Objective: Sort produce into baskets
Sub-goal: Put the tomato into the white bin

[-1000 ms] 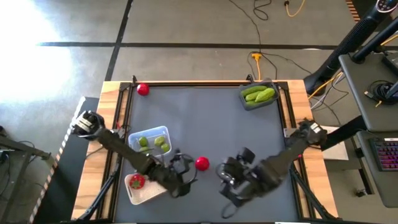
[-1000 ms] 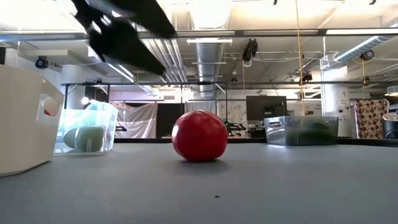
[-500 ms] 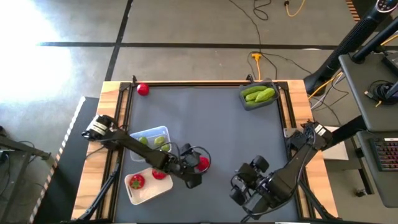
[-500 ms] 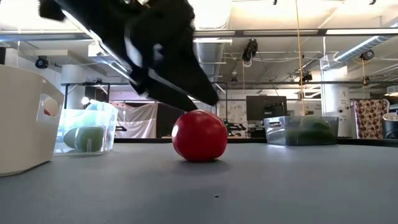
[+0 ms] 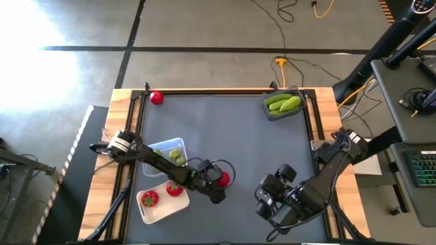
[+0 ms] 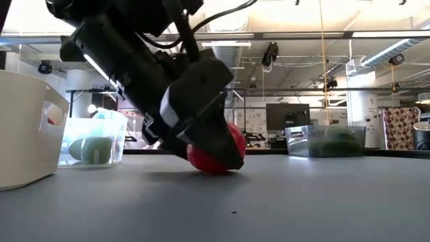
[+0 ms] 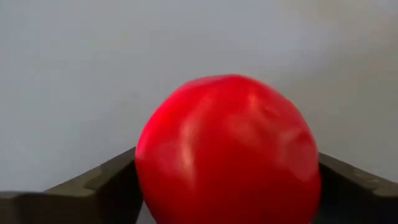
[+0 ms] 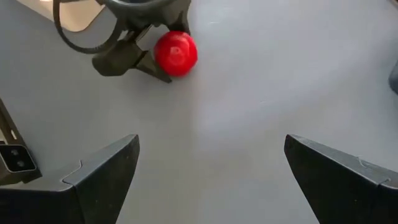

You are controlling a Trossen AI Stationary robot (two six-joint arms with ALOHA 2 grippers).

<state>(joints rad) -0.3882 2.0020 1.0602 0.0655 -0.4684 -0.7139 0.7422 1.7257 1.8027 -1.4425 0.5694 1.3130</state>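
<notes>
Overhead, the left pincer (image 5: 219, 181) lay at lower centre of the frame, low over the grey table (image 5: 231, 136), its two fingers set on either side of a red tomato (image 5: 223, 178). In the left wrist view the tomato (image 7: 227, 149) filled the middle of the frame, with a dark finger (image 7: 93, 190) at each flank; the pincer was open about as wide as the tomato, and whether the fingers pressed on it could not be told. In the level view the left pincer (image 6: 213, 149) reached the table surface, and the tomato (image 6: 232, 144) rested on the table, largely hidden behind it.

The cream-white basket (image 5: 146, 211), at lower left overhead, held two tomatoes (image 5: 149, 199). The clear basket (image 5: 178, 143), just above it in the frame, held limes (image 5: 176, 156) and was partly crossed by the left arm. The dark grey basket (image 5: 275, 112), at upper right of the table, held cucumbers (image 5: 283, 103). One more tomato (image 5: 157, 98) lay at the table's upper left corner.

The right pincer (image 5: 267, 199) waited at lower right overhead, well apart from the produce; in its wrist view the fingers (image 8: 102, 171) stood wide apart and held nothing.
</notes>
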